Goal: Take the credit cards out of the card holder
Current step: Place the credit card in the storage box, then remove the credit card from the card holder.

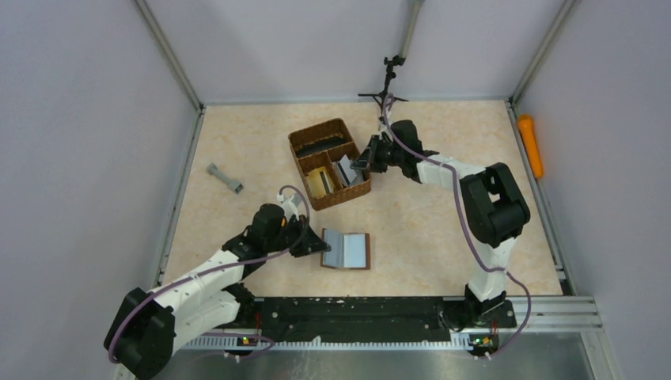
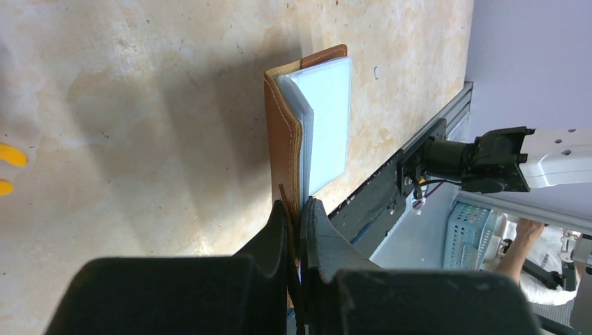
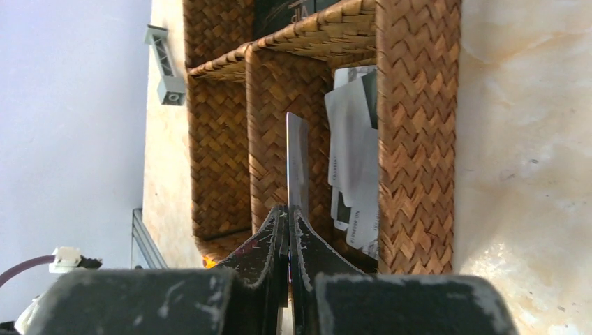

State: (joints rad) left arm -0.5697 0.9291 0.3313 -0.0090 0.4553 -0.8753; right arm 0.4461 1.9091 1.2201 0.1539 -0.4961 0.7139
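Note:
The brown card holder (image 1: 346, 250) lies open on the table, its pale grey-blue inside up; it also shows in the left wrist view (image 2: 287, 139). My left gripper (image 1: 315, 247) is shut on its left edge, beside the strap tab (image 2: 300, 209). My right gripper (image 1: 358, 165) is shut on a thin grey card (image 3: 296, 164), held edge-on over a compartment of the woven basket (image 1: 352, 191). Other cards (image 3: 354, 174) lean inside that compartment.
The basket (image 3: 417, 132) has several compartments, one holding something yellow (image 1: 320, 182). A grey dumbbell-shaped piece (image 1: 225, 179) lies at the left. An orange object (image 1: 530, 144) lies along the right wall. A black stand (image 1: 387, 83) rises at the back.

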